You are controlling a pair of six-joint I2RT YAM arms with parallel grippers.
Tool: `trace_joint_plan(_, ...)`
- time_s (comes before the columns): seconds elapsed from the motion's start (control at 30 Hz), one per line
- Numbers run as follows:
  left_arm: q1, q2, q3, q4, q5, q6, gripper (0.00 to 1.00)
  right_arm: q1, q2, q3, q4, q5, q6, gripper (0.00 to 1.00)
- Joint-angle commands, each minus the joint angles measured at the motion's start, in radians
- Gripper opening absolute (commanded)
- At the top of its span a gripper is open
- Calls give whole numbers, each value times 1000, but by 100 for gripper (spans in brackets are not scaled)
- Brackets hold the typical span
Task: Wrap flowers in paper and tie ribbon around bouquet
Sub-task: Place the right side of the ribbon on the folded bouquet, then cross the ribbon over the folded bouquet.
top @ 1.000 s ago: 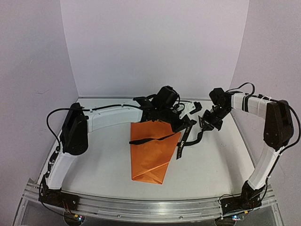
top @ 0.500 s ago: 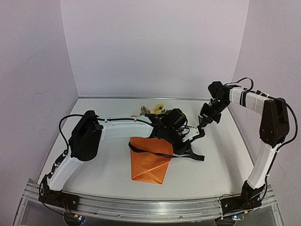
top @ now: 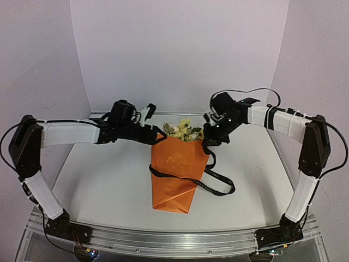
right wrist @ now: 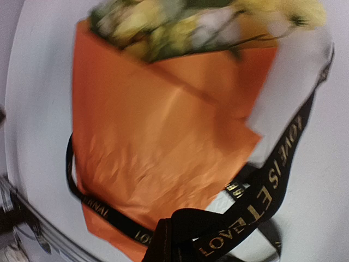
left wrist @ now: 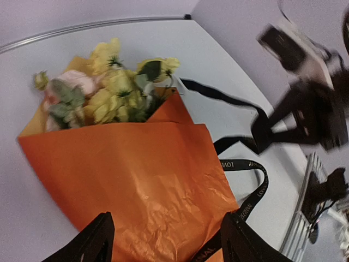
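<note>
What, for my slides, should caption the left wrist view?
Open left claw above the paper-wrapped bouquet, black ribbon trailing alongside.

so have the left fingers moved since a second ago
yes, leftward. in the top view the left fingers were over the far right end of the bouquet, which lies in place. now they sit off its far left corner, spread open.

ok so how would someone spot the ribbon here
Find the orange paper cone on the table. The ribbon crosses it and loops out beside it. Nothing else there is a limp, flat black band with pale lettering.
</note>
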Motion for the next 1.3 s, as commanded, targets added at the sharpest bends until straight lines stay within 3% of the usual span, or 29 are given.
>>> trace_joint_plan(0.0, 115, -131, -191, 45, 18, -191, 68, 198, -60, -48, -110, 0, -237, 19)
trace_joint_plan(0.13, 119, -116, -211, -46, 61, -146, 67, 177, -85, -142, -126, 38, -207, 60)
trace_joint_plan(0.23, 117, -102, -192, -92, 57, -104, 66, 165, -105, -132, -128, 57, -159, 75)
trace_joint_plan(0.33, 115, -96, -169, -123, 40, -62, 65, 159, -85, -56, -206, 142, -104, 81)
trace_joint_plan(0.53, 82, -67, -112, -193, -7, -14, 62, 88, 21, 14, -250, 207, 113, 76)
trace_joint_plan(0.87, 76, -56, -105, -189, 18, -20, 62, -33, 164, -81, 145, 40, 418, 69)
trace_joint_plan(1.13, 64, -37, -73, -207, 24, -8, 62, -52, 193, -123, 217, 43, 495, 61)
trace_joint_plan(1.27, 48, -39, -65, -214, 4, 1, 62, -53, 199, -142, 242, 44, 518, 49)
